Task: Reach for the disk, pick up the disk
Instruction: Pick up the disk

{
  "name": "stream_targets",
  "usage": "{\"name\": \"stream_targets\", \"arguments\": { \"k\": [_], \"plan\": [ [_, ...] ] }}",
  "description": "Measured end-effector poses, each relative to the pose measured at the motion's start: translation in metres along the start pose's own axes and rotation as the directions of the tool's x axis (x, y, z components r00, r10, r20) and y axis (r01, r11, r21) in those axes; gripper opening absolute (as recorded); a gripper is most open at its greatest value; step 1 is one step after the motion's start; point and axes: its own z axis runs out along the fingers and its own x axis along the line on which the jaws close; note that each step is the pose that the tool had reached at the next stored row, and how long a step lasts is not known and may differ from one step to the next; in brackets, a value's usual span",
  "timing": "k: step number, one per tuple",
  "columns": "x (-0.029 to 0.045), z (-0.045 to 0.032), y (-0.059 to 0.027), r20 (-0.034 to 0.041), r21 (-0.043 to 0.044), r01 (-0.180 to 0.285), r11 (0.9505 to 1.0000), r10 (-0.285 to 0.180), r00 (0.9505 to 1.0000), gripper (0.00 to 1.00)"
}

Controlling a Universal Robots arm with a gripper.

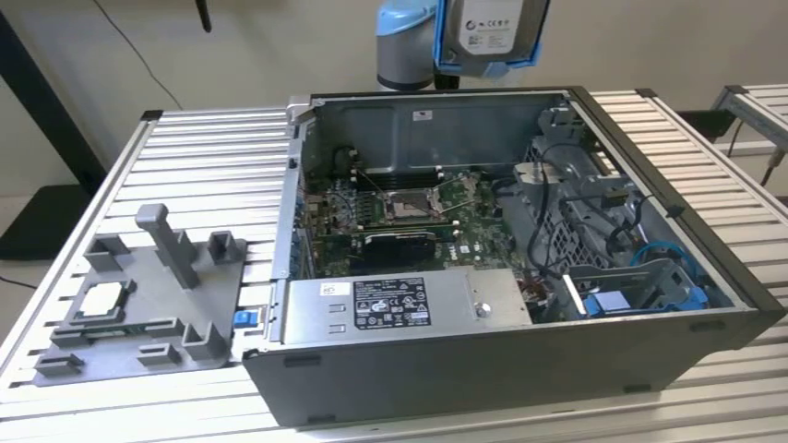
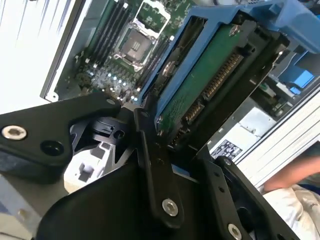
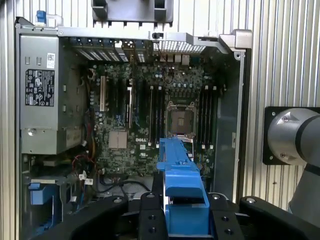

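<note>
The disk, silver-grey with a white label and a bright blue carrier, hangs high above the back wall of the open computer case in the exterior view. In the second wrist view my gripper is shut on the disk, whose green circuit side and connector face the camera. Black fingers clamp either side of the blue carrier in the first wrist view, with the motherboard far below.
A grey power supply box with a sticker sits at the case's front. A grey fixture holding a small square chip stands on the slatted table at the exterior view's left. A person's arm is beside the case.
</note>
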Motion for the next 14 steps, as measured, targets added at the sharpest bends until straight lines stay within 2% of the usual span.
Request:
{"name": "stream_targets", "arguments": {
  "k": [4, 12, 14],
  "plan": [
    [0.0001, -0.0003, -0.0158, 0.0000, -0.0002, 0.000, 1.0000, 0.000, 1.0000, 0.00],
    [0.0002, -0.0003, -0.0168, 0.0000, -0.0001, 0.000, 1.0000, 0.000, 1.0000, 0.00],
    [0.0003, -0.0004, -0.0204, 0.0001, 0.0000, 0.000, 1.0000, 0.000, 1.0000, 0.00]
  ]
}}
